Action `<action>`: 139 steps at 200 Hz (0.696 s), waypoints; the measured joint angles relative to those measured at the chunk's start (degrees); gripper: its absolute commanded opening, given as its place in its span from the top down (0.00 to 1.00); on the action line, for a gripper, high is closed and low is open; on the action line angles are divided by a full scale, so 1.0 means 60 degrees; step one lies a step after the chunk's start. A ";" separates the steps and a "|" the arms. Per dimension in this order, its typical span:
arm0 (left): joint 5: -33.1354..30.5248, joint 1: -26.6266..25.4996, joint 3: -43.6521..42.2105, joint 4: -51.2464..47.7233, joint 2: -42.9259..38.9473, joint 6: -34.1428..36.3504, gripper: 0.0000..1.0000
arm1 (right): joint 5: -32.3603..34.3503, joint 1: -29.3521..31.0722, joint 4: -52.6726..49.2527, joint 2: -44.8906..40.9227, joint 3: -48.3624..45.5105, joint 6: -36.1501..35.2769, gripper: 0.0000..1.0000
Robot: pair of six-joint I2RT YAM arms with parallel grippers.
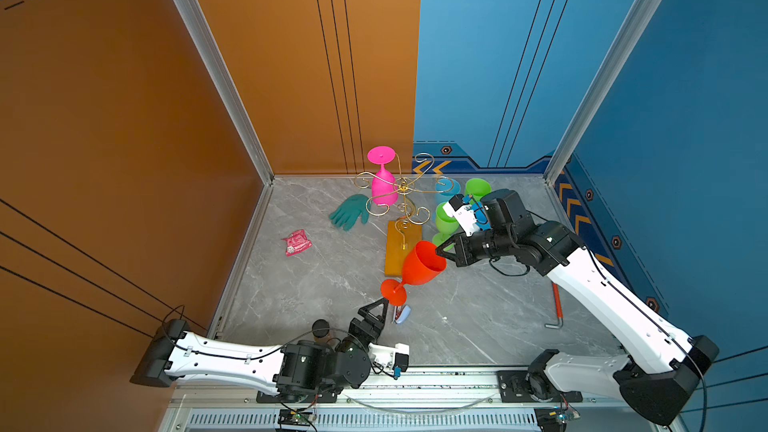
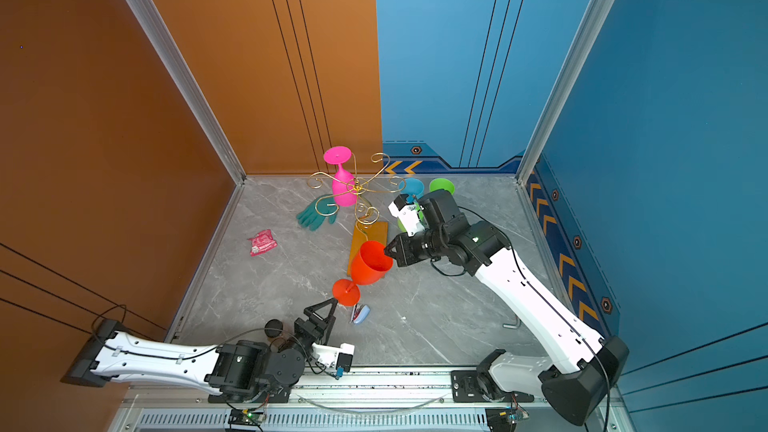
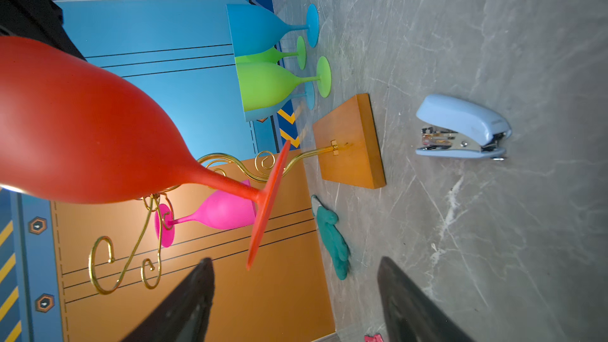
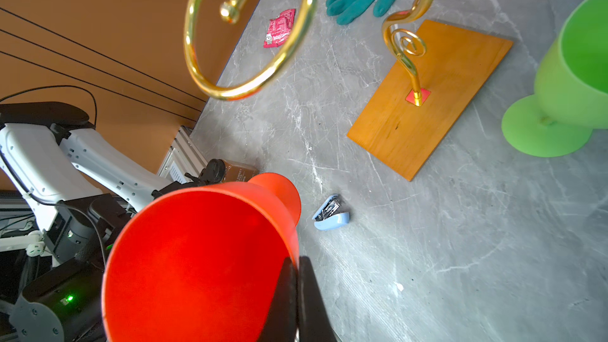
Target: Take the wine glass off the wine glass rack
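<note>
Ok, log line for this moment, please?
right gripper: shut on red wine glass rim | left gripper: open, near its foot | wine glass rack: red off, pink wine glass hanging

The left arm (image 1: pixel 232 357) lies low along the 6 o'clock edge in both top views. Its wrist is bent so the left gripper (image 1: pixel 380 304) aims toward 1 o'clock, jaws wide apart and empty. The right arm (image 1: pixel 615 301) slants from 5 o'clock toward 10 o'clock. The right gripper (image 1: pixel 437 249) points to 9 o'clock, pinched tight on the rim of the red wine glass (image 1: pixel 422 263).
</note>
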 measured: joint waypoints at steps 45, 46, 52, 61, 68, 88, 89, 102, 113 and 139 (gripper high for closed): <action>0.0342 0.0219 0.0801 -0.0860 -0.0503 -0.1632 0.00 | 0.0342 -0.0248 -0.0117 -0.0084 -0.0004 -0.0124 1.00; 0.0346 0.0222 0.0827 -0.0882 -0.0506 -0.1661 0.00 | 0.0361 -0.0255 -0.0120 -0.0084 -0.0004 -0.0138 1.00; 0.0375 0.0295 0.1038 -0.1038 -0.0517 -0.1942 0.00 | 0.0448 -0.0280 -0.0124 -0.0084 -0.0004 -0.0164 1.00; 0.0433 0.0426 0.1333 -0.1220 -0.0506 -0.2324 0.00 | 0.0543 -0.0299 -0.0131 -0.0087 -0.0004 -0.0208 1.00; 0.0495 0.0561 0.1541 -0.1333 -0.0466 -0.2648 0.00 | 0.0663 -0.0328 -0.0171 -0.0087 -0.0004 -0.0229 1.00; 0.0754 0.1071 0.2014 -0.1654 -0.0288 -0.3588 0.00 | 0.1024 -0.0386 -0.0361 -0.0087 -0.0004 -0.0382 1.00; 0.0769 0.1093 0.2029 -0.1665 -0.0280 -0.3621 0.00 | 0.1042 -0.0390 -0.0368 -0.0087 -0.0004 -0.0393 1.00; 0.1005 0.1537 0.2259 -0.1840 -0.0168 -0.4237 0.00 | 0.1279 -0.0419 -0.0492 -0.0087 -0.0004 -0.0466 1.00; 0.1213 0.1945 0.2430 -0.1942 -0.0073 -0.4739 0.01 | 0.1504 -0.0430 -0.0586 -0.0087 -0.0004 -0.0535 1.00; 0.1807 0.2885 0.2769 -0.2102 0.0069 -0.5781 0.01 | 0.1960 -0.0459 -0.0707 -0.0087 -0.0007 -0.0678 1.00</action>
